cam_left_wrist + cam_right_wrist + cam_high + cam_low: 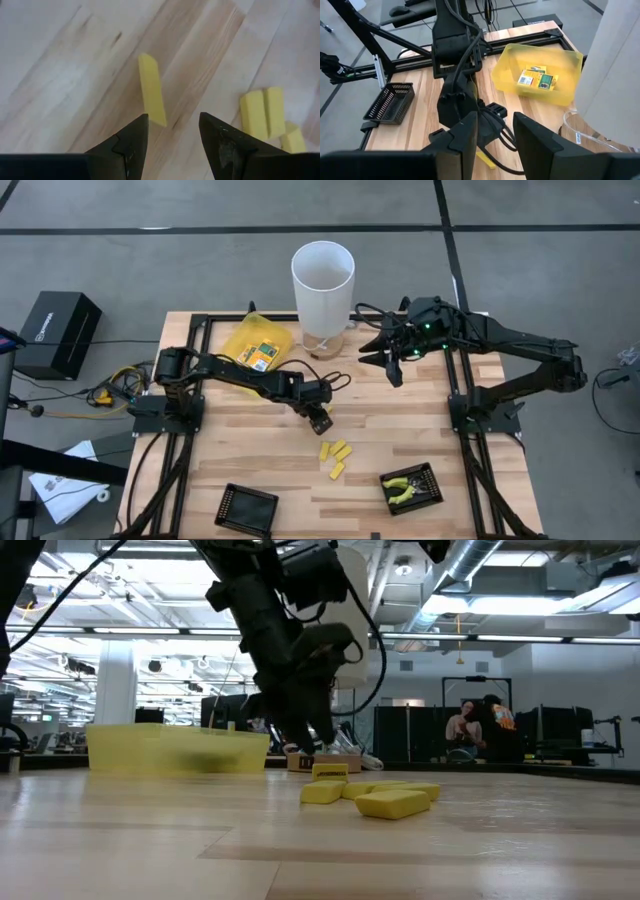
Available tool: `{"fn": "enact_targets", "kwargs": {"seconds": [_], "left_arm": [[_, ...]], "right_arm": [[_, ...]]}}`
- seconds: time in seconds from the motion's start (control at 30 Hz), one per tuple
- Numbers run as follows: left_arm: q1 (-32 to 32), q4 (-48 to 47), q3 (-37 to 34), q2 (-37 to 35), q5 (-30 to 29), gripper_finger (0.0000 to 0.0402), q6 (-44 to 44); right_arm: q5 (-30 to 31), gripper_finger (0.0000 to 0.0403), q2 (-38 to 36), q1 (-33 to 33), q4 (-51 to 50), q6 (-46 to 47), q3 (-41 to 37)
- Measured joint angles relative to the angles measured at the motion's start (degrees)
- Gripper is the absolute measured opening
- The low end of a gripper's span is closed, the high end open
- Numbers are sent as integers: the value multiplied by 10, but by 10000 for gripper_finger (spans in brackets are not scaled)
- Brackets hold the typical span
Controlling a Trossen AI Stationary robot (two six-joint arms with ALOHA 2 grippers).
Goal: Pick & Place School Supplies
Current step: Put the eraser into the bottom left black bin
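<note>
On the pale wood-grain table (pixel 400 430), blunt yellow oblong pieces (pixel 372 796) lie clustered, one more (pixel 152 90) alone just ahead of the released left claw (pixel 172 137), while the right claw (pixel 392 358), parted and empty, hovers near the white cylinder (pixel 322 285).

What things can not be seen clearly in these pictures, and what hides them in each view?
- Labels on the packets in the yellow bin: too small to read, right wrist view.
- Tools in the right black tray: too small in the high view to count surely.
- Left black tray: contents too dark to tell, high view.
- Left gripper tips: blurred and dark in the low view.
- Yellow pieces: partly cut off by the left wrist view's finger and edge.
</note>
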Motion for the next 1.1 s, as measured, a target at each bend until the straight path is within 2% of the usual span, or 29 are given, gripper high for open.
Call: {"fn": "enact_targets", "kwargs": {"seconds": [0.37,1.1], "left_arm": [[16,3,0,6,-18,173,-9],[41,4,0,13,9,173,-20]], "right_arm": [[0,119,0,0,-1,10,0],[-2,119,0,-20,-21,56,0]]}}
